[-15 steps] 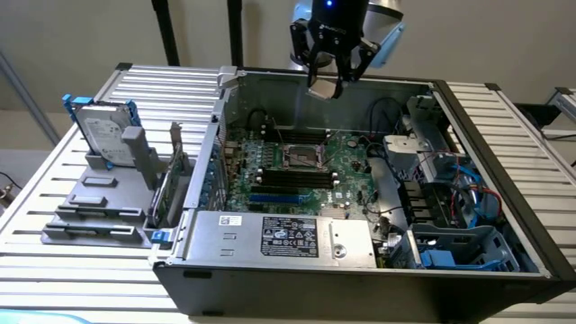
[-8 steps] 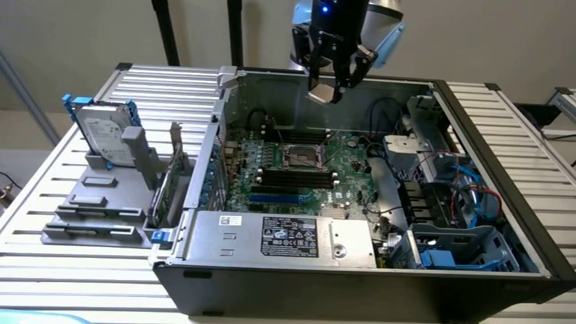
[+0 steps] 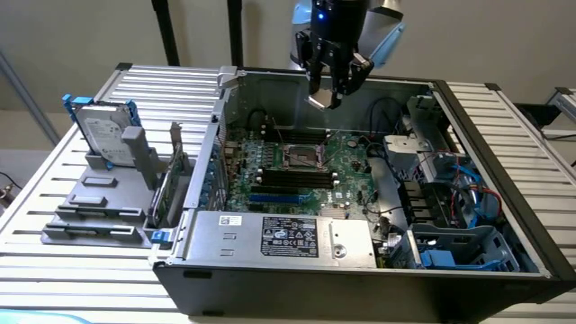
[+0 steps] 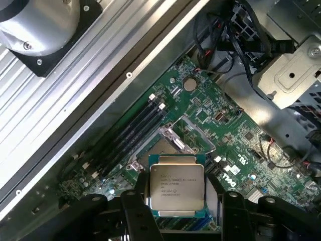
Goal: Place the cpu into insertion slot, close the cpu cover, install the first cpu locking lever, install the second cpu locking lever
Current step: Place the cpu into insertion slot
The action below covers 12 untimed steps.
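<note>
Above the insertion slot [image 3: 301,155] inside the computer case [image 3: 360,287], the claw [image 3: 330,98] pinches the cpu [image 4: 177,186]

1. The gripper [image 3: 330,94] is matte black: a blocky body that narrows into two slim fingers [image 3: 314,73].
2. A small blue light [image 3: 320,13] glows high on that black body.
3. The wrist [image 3: 389,37], on the exterior view's right of the body, wears rounded covers in pale blue and silver-grey.
4. In the wrist view the gripper [image 4: 176,221] shows two broad black fingers [image 4: 132,212] with flat inner faces and angular edges.
5. Outside each finger sits a rounded black knuckle [image 4: 95,199], smooth, with a dull sheen; its twin lies on the other side.
</note>
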{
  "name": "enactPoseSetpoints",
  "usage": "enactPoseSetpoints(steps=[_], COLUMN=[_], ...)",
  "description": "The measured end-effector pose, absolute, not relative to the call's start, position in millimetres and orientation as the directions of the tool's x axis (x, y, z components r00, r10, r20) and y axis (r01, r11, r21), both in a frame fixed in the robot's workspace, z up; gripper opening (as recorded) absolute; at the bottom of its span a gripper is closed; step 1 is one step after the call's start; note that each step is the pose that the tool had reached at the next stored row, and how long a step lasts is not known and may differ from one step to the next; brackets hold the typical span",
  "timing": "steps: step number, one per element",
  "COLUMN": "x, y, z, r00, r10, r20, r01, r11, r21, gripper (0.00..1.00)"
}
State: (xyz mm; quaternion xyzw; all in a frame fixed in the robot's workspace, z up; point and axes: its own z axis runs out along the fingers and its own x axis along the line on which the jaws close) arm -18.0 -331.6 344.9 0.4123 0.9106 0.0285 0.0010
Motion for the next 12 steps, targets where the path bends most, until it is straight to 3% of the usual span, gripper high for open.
enactPoseSetpoints(steps=[12], x=[-18], y=[-332], z=[329], r00=[-0.497], r10=[0.867], r20=[0.022], r01=[0.867], r11=[0.496], r21=[0.05], gripper=[0.55])
